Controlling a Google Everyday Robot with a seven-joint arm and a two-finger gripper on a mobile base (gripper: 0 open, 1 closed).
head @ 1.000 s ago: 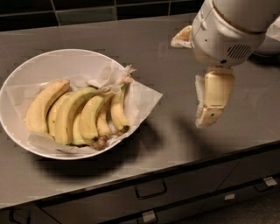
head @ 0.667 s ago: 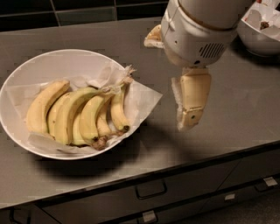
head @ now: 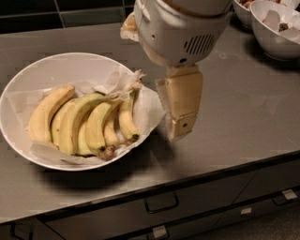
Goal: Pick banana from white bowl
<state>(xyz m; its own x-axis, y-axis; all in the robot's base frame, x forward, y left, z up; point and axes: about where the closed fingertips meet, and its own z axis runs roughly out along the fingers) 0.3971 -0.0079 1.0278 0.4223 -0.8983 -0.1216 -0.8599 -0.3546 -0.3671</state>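
The white bowl (head: pixel 51 63) sits on the grey counter at the left, lined with crumpled white paper. Several bananas lie side by side in it. The long, curved, pale yellow banana (head: pixel 75 119) with a greenish tinge lies in the middle of the bunch, between a fatter yellow one on the left and shorter brown-tipped ones on the right. My gripper (head: pixel 180 126) hangs from the big white arm housing (head: pixel 180 28), pointing down just right of the bowl's rim, above the counter. It holds nothing and is apart from the bananas.
Smaller, deeper white bowls (head: pixel 276 30) stand at the back right. The counter's front edge runs below, with dark drawers and handles (head: pixel 161 202) under it. A dark tiled wall (head: pixel 70 11) lies behind the counter.
The arm and gripper have moved left across the counter, from well right of the bowl to just beside its right rim. The bananas and bowl have not moved.
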